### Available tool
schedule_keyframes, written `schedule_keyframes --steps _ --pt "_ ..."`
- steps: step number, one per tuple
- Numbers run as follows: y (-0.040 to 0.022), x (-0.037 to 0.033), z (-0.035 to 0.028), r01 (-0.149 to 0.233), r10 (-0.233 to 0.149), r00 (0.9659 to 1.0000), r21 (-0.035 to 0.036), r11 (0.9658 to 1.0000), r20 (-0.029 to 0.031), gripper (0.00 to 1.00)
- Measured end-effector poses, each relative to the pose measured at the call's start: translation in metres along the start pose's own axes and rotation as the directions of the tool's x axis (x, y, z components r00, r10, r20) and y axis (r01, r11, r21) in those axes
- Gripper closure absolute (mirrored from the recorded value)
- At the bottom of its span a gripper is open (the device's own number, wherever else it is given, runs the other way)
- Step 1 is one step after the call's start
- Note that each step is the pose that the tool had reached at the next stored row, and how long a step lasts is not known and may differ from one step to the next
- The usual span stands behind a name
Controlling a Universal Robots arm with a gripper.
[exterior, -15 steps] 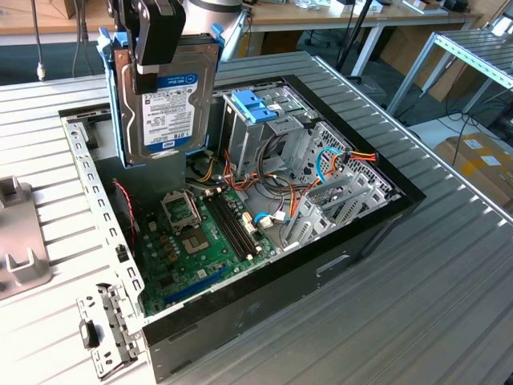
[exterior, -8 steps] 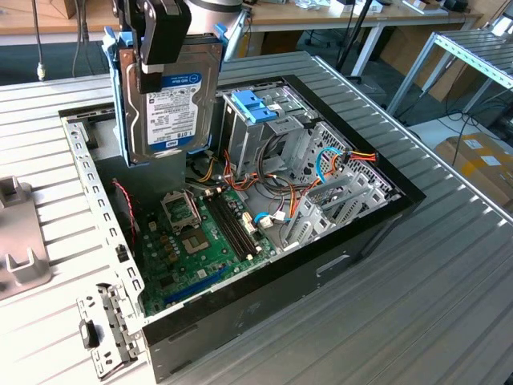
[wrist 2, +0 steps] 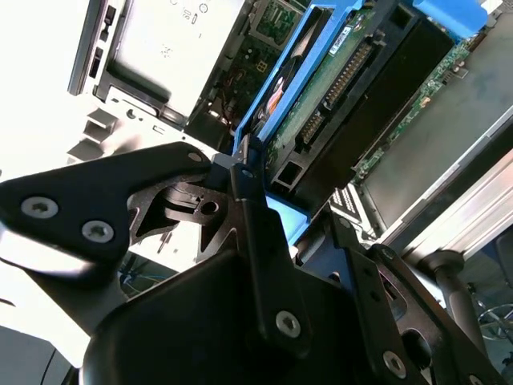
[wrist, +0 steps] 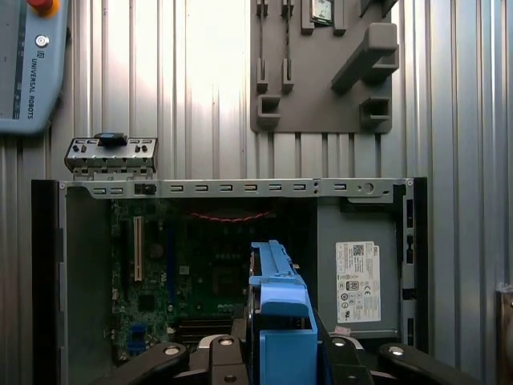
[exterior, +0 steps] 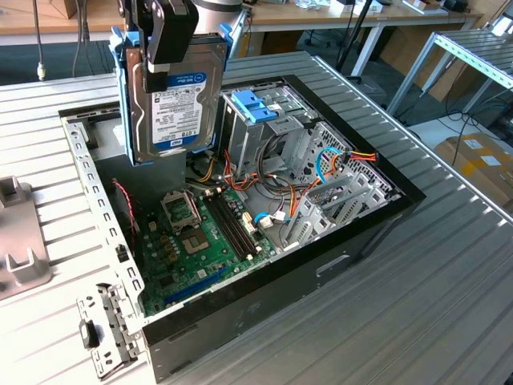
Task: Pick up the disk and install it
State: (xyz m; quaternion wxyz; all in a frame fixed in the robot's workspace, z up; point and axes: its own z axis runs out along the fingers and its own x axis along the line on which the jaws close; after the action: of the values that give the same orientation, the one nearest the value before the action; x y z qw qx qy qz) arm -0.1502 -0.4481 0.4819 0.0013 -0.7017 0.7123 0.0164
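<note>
In the exterior view the gripper [exterior: 167, 56] hangs over the open computer case [exterior: 240, 309] on the ribbed bench [exterior: 449, 305]. Its fingers pinch the disk [exterior: 180, 112], which is held upright, label outward, above the case and clear of the motherboard [exterior: 200, 233]. A blue latch [exterior: 256, 104] sits on the drive cage inside the case, just beside the disk. In the second wrist view the black fingers [wrist 2: 256, 224] clamp the disk [wrist 2: 300, 88] by its blue edge, circuit-board side showing. In the first wrist view the disk [wrist: 280, 321] hangs edge-on over the case between motherboard and power supply [wrist: 357, 273], with a grey fixture plate [wrist: 321, 72] on the bench beyond the case.
</note>
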Motion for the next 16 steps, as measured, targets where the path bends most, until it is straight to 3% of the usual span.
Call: schedule_keyframes --steps 16 --pt "-0.0102 -0.0002 -0.0002 0.000 0.000 1.0000 -0.0001 1.0000 0.0000 0.63"
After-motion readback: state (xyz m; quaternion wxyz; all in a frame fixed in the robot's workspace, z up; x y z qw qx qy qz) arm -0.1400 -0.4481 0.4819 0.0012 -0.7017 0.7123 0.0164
